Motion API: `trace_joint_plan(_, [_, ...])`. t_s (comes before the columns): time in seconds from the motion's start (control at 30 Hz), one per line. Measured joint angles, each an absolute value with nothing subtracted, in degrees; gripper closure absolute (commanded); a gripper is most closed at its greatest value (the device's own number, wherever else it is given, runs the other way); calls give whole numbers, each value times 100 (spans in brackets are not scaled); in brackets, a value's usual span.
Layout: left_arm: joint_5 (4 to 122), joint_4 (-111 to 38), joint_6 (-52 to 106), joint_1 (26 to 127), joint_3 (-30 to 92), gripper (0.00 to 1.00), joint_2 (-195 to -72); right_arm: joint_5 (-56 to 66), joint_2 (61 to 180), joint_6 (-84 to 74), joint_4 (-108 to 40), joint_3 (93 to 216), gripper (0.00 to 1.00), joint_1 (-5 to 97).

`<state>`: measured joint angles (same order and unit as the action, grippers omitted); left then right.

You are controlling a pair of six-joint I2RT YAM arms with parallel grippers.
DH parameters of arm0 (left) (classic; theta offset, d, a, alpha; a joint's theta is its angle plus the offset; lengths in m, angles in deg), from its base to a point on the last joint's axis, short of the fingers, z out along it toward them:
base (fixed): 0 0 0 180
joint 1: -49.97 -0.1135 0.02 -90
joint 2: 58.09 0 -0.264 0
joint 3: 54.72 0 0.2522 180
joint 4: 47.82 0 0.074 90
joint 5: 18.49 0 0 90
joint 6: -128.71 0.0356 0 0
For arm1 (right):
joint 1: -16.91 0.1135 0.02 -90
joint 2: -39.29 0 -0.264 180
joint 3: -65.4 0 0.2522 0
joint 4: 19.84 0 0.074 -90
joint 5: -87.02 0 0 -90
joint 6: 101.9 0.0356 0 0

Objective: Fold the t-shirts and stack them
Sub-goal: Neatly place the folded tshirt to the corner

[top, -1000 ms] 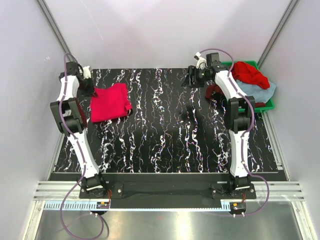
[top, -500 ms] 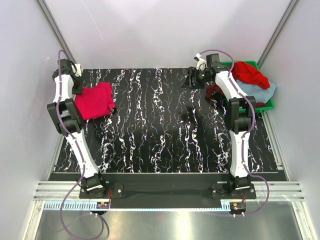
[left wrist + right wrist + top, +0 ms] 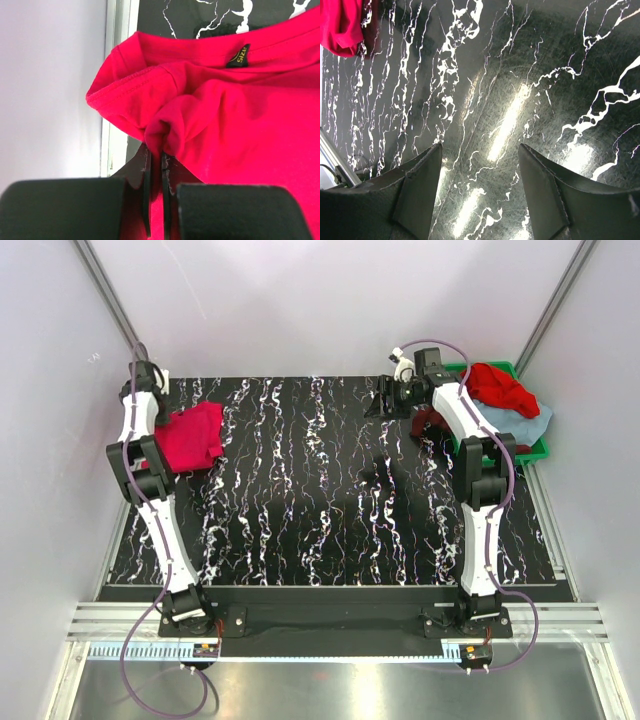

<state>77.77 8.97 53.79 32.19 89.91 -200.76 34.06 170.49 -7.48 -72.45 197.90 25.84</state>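
Black marbled bench shows open surface through its middle. At its 10 o'clock edge the left pincer is clamped on a fold of the crimson shirt. The right pincer hangs with jaws apart at 1 o'clock beside the green bin, which holds a red shirt and a blue-grey shirt. A maroon shirt is at the bin's 9 o'clock side.

Crimson-pink t-shirt soft matt cloth; table glossy marbled black.

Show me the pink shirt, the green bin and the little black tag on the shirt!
pink shirt (image 3: 193,436): top view, middle of the cloth.
green bin (image 3: 541,448): top view, near right corner of its rim.
little black tag (image 3: 239,56): left wrist view, middle of the label.
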Motion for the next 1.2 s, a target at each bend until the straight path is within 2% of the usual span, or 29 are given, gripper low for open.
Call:
trace_joint_plan(0.63, [8406, 549, 5389, 3281, 9138, 100, -20212, 3399, 17040, -761, -7245, 19712, 31, 2584])
trace_joint_plan(0.7, [8450, 473, 5403, 3281, 9149, 97, -20249, 3397, 17040, -761, -7245, 19703, 30, 2584])
trace_joint_plan(0.73, [8470, 459, 5405, 3285, 9157, 94, -20267, 3397, 17040, -763, -7243, 19692, 30, 2584])
trace_joint_plan(0.77, [8496, 444, 5416, 3300, 9175, 77, -20299, 3397, 17038, -765, -7243, 19674, 30, 2584])
trace_joint_plan(0.83, [8581, 368, 5435, 3320, 9184, 53, -20350, 3395, 17035, -769, -7245, 19626, 31, 2584])
trace_joint_plan(0.87, [8642, 341, 5431, 3331, 9184, 33, -20369, 3395, 17035, -776, -7249, 19607, 30, 2584])
trace_joint_plan(1.0, [8832, 296, 5324, 3372, 9184, 21, -20378, 3360, 17033, -787, -7247, 19572, 30, 2584])
trace_joint_plan(1.13, [8876, 317, 5153, 3436, 9190, 17, -20334, 3316, 17007, -822, -7245, 19572, 30, 2584])
trace_joint_plan(1.17, [8874, 361, 5088, 3462, 9166, 9, -20277, 3297, 16996, -831, -7245, 19572, 30, 2584])
trace_joint_plan(1.2, [8872, 411, 5057, 3493, 9138, 8, -20197, 3275, 16990, -846, -7245, 19572, 30, 2584])
